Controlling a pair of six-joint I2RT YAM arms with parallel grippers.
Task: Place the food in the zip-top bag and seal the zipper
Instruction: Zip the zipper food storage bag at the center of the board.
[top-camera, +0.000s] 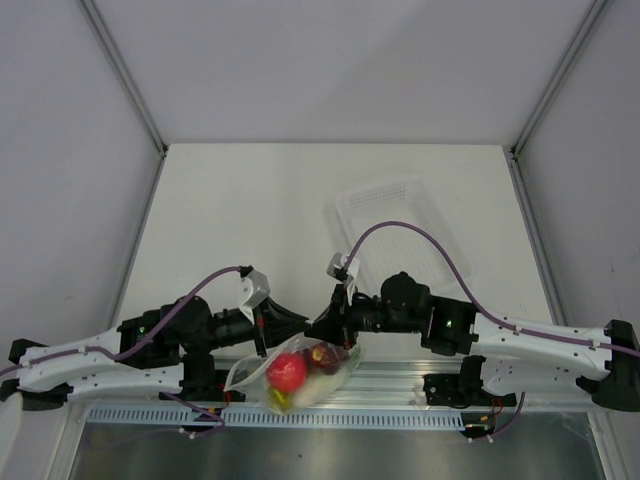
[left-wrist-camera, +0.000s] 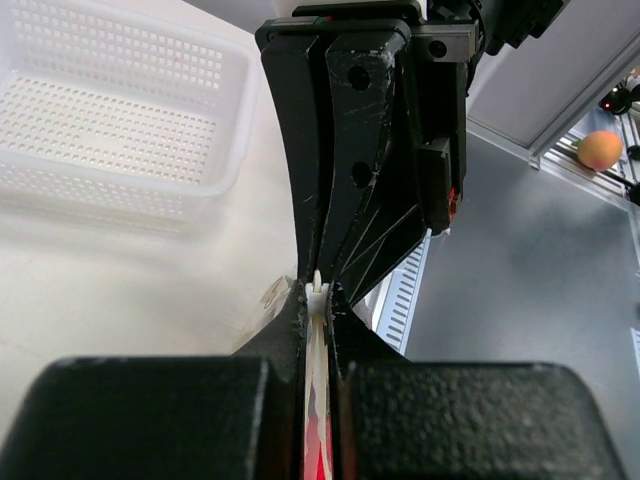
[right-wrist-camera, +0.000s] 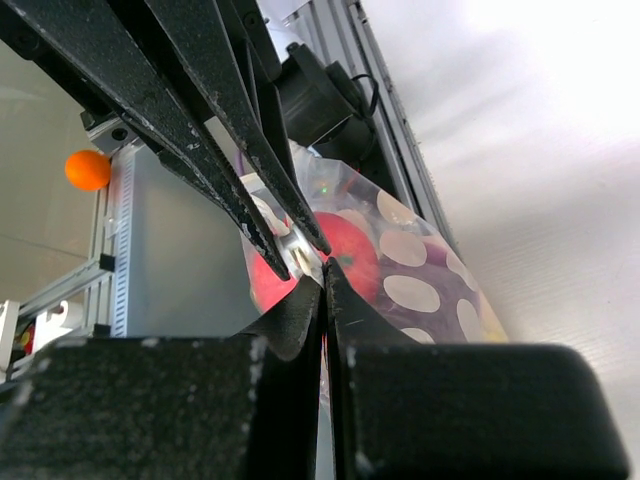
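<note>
The zip-top bag (top-camera: 285, 380), clear with white dots, hangs over the table's near rail. In it lie a red round fruit (top-camera: 286, 371), a dark red apple (top-camera: 325, 357) and a yellowish bit at the bottom. My left gripper (top-camera: 300, 326) and right gripper (top-camera: 316, 328) meet tip to tip above it, both shut on the bag's top edge. In the left wrist view the white zipper strip (left-wrist-camera: 318, 300) sits pinched between my fingers (left-wrist-camera: 318, 290). In the right wrist view my gripper (right-wrist-camera: 324, 272) is shut on the bag (right-wrist-camera: 420, 280), with the red fruit (right-wrist-camera: 345, 255) behind it.
A translucent white perforated tray (top-camera: 395, 210) stands at the back right, also in the left wrist view (left-wrist-camera: 110, 130). The metal rail (top-camera: 400, 385) runs along the table's near edge. An orange ball (right-wrist-camera: 88, 170) lies off the table, also seen from the left wrist (left-wrist-camera: 599, 150).
</note>
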